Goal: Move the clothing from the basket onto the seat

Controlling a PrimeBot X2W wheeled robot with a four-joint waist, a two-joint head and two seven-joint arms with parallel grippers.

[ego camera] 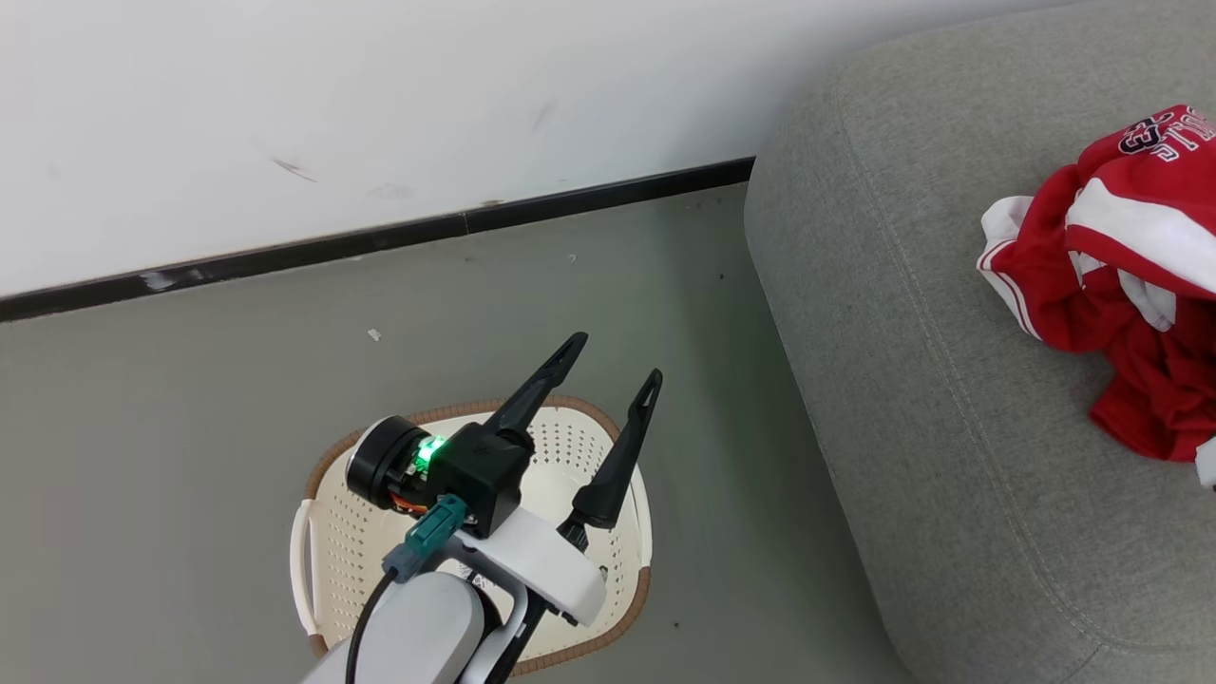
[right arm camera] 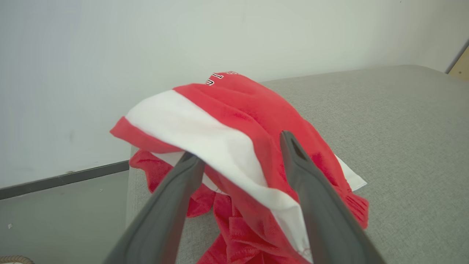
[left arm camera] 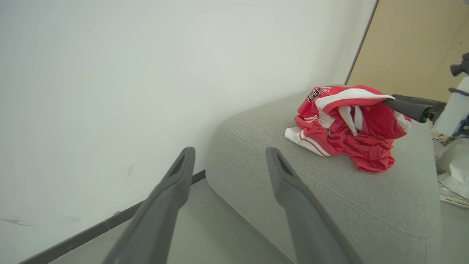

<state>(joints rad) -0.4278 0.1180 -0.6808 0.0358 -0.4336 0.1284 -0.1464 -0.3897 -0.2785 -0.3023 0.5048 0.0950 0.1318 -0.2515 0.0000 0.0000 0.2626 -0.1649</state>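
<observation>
Clothing: a red-and-white heap (ego camera: 1121, 285) lies on top of the seat (ego camera: 902, 427), well in from the rounded edge that faces the basket. A white band rises to a peak in the left wrist view (left arm camera: 344, 132).
Basket: on the floor (ego camera: 190, 427) just beside the seat's end. The perforated wall (ego camera: 337, 541) and the part of the base that shows look bare. The arm hides the rest, so I cannot say it is quite empty.
Left gripper: fingers spread wide and holding nothing (ego camera: 616, 356), poised above the basket's far rim.
Right gripper: over the heap (right arm camera: 240, 146), fingers parted, not pinching. The white band (right arm camera: 220, 139) lies draped across them, and one finger (left arm camera: 405, 106) touches the fabric's top.
Done: by the look of it, the clothing in sight is already on the seat.
Left: I'd say the right gripper has to slip free of the fabric, and the hidden part of the basket wants checking.
</observation>
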